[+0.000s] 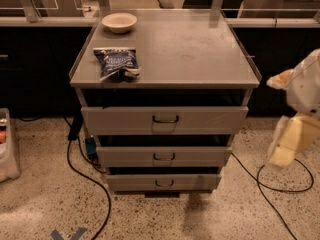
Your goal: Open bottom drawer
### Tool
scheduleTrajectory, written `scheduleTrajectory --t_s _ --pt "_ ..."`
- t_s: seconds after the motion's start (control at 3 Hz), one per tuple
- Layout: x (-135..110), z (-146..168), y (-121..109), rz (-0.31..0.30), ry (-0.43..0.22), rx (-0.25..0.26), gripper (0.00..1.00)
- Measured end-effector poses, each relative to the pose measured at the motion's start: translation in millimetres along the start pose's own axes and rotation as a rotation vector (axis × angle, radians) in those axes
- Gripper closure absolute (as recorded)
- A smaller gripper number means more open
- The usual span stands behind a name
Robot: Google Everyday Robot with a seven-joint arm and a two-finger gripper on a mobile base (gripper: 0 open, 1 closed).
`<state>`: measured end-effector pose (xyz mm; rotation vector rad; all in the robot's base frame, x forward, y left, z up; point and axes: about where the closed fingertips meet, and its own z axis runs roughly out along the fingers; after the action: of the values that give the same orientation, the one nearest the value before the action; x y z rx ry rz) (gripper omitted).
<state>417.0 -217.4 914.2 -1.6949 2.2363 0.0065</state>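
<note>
A grey metal cabinet [165, 46] has three drawers stacked in its front. The bottom drawer [163, 182] has the slimmest front panel and a small dark loop handle [164, 184]; it sits shut, close to the floor. Above it are the mid-sized drawer [164, 156] and the tallest top drawer [165, 120]. My gripper [286, 145] hangs at the far right edge of the view, to the right of the cabinet at about top-drawer height, well apart from the bottom drawer's handle.
A white bowl [119, 22] and a blue snack bag [116, 61] lie on the cabinet top. Black cables [80, 171] run over the speckled floor on both sides. A white bin [7, 149] stands at the left. Dark counters run behind.
</note>
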Motion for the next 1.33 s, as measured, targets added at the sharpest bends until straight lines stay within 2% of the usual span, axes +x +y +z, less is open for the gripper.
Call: scheduleTrajectory --t_s 0.33,0.67,1.0,1.33 --pt "4.3 34.8 17.3 0.002 -0.032 -0.042 0.00" --pt "-16.4 109.3 41.8 -0.028 -0.101 -0.153 0.00" --pt "-16.4 109.3 41.8 -0.028 -0.101 -0.153 0.00" --pt "-6.0 158.3 51.0 -0.018 -0.116 -0.189 0.00"
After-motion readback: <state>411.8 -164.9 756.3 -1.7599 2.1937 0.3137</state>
